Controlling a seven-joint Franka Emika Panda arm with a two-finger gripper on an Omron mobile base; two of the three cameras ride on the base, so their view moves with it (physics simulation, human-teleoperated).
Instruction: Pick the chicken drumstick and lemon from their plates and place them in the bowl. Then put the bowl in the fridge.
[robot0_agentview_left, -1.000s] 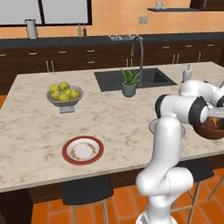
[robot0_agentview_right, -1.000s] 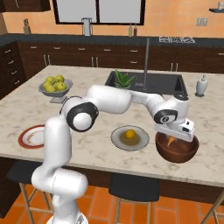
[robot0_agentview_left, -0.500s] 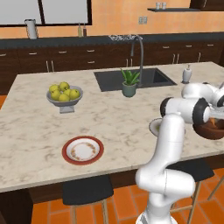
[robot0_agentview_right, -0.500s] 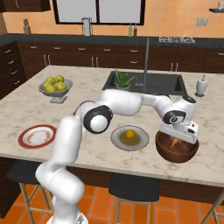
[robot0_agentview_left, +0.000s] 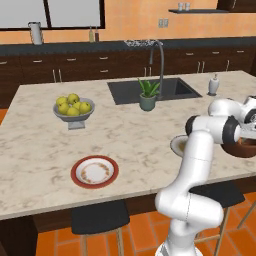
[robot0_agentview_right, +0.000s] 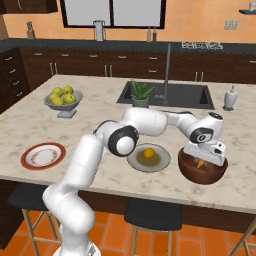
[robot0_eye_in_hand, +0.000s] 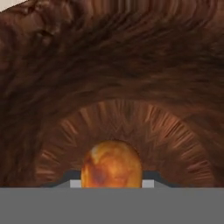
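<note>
Marble island counter (robot0_agentview_right: 90, 125) runs under my arm, with the sink (robot0_agentview_right: 170, 95) set into its far side. I've reached over the bowl (robot0_agentview_right: 202, 170), which sits near the counter's front edge toward the right corner, so that my gripper (robot0_agentview_right: 201, 161) hangs just inside its rim. The drumstick (robot0_eye_in_hand: 111, 165) sits between my fingertips, low over the bowl's bottom. I judge that I'm at the point of letting it go there, but I cannot tell whether my jaws grip it or have parted.

Just beside the bowl on its left is the grey plate (robot0_agentview_right: 160, 161), and the lemon (robot0_agentview_right: 148, 153) rests in its middle, untouched. I judge it comes next, which is likely why the bowl stands this close. The red-rimmed plate (robot0_agentview_right: 43, 155) lies bare near the front left corner, well apart. A fruit bowl (robot0_agentview_right: 63, 100) stands toward the far left edge.

I can read no brand, label or writing anywhere.
</note>
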